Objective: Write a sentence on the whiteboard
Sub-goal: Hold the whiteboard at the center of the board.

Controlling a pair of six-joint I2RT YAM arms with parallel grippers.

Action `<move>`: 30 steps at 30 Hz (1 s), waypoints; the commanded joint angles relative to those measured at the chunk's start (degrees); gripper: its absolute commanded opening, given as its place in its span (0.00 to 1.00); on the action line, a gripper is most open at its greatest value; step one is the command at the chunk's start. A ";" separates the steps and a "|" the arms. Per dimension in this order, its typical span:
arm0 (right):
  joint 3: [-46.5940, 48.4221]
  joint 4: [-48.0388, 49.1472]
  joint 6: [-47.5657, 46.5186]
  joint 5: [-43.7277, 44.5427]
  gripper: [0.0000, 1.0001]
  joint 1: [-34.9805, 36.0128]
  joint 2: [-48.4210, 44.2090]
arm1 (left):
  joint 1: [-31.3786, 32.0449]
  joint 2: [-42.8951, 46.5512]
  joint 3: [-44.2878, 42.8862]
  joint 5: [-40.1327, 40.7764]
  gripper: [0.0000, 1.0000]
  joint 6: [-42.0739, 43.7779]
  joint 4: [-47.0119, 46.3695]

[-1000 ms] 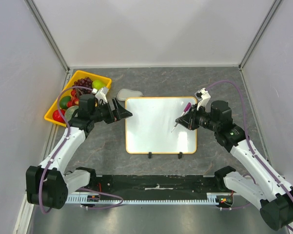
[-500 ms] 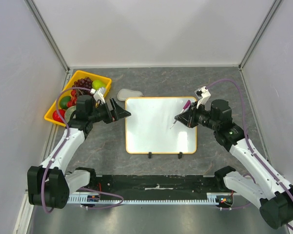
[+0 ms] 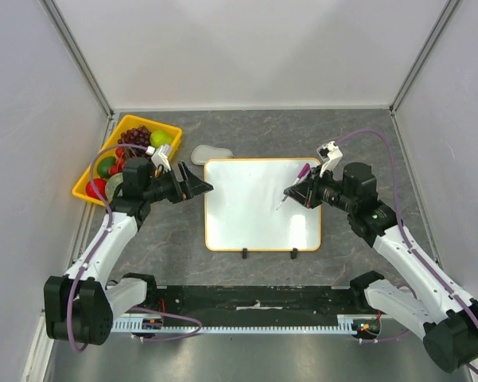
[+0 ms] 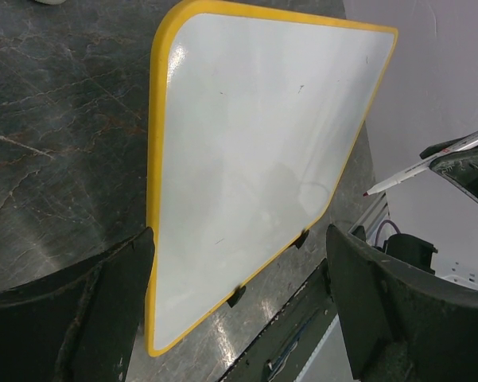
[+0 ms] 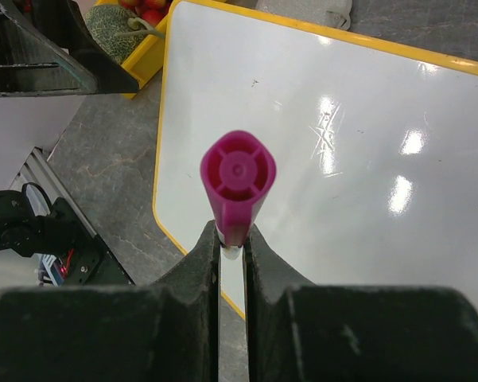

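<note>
Marker poised over blank board

Whiteboard (image 3: 254,215) lay flat on the counter (image 3: 254,135) between the two arms, clip feet toward the bases. Its surface was bare apart from a few faint specks, and no stroke of the sentence showed in any view.

Right claw (image 3: 301,193) was pressed together on a white marker (image 3: 286,199) with a magenta butt end, tip angled down over the board's right half. In the left wrist view the tip appeared to hang clear of the surface.

Left claw (image 3: 193,182) was spread wide and empty, just beside the board's left edge.

Change over the last second was small. The marker tip had crept up-board and a little leftward. The left claw had barely moved.

Judgement: this was positioning for a start point, with writing not yet begun. The left claw was not bracing the board, so the board could slide under pen pressure.
</note>
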State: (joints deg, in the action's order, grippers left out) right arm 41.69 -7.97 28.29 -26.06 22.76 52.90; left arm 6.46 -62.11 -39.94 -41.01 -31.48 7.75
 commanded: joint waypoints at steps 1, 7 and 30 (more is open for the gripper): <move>-0.03 3.04 -0.34 -1.18 0.00 0.18 -0.08 | -0.31 1.46 0.22 -0.56 0.92 1.51 -1.77; -0.65 4.10 -0.34 -1.44 0.00 0.18 0.09 | -0.39 2.51 -0.39 0.93 0.92 3.09 -0.98; -0.03 5.42 -2.10 -2.41 0.00 0.09 1.06 | -8.48 1.64 7.77 -0.82 0.92 -1.91 -11.34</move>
State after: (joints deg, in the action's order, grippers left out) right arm 39.86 -4.71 27.57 -27.57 22.76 53.39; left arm -0.73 -59.81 -33.69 -39.90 -31.22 2.79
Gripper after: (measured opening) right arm 0.166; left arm 0.924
